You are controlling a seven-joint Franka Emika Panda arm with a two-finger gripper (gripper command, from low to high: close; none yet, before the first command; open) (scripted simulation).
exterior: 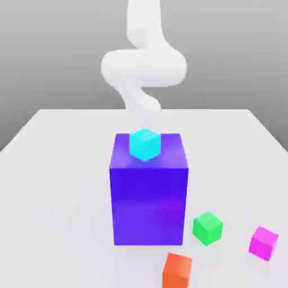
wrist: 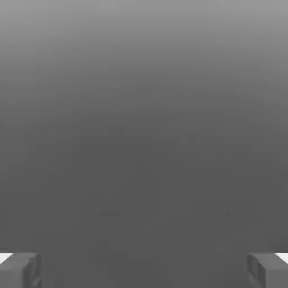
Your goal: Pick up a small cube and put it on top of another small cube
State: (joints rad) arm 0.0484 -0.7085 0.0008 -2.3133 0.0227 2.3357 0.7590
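Note:
The small magenta-pink cube [exterior: 264, 243] lies on the white table [exterior: 56, 169] at the exterior view's near right. A cyan small cube [exterior: 144, 144] sits on top of a tall purple block [exterior: 148, 197] in the middle. My white arm [exterior: 143, 62] curls up behind that block, far from the magenta cube. In the hand view my gripper [wrist: 144, 271] is open: its grey fingertips [wrist: 22, 270] stand wide apart with nothing between them, against plain grey background.
A green cube [exterior: 207, 228] rests just right of the purple block's base. An orange-red cube [exterior: 178, 271] lies at the near edge, below the green one. The tall block stands between the arm and these three small cubes.

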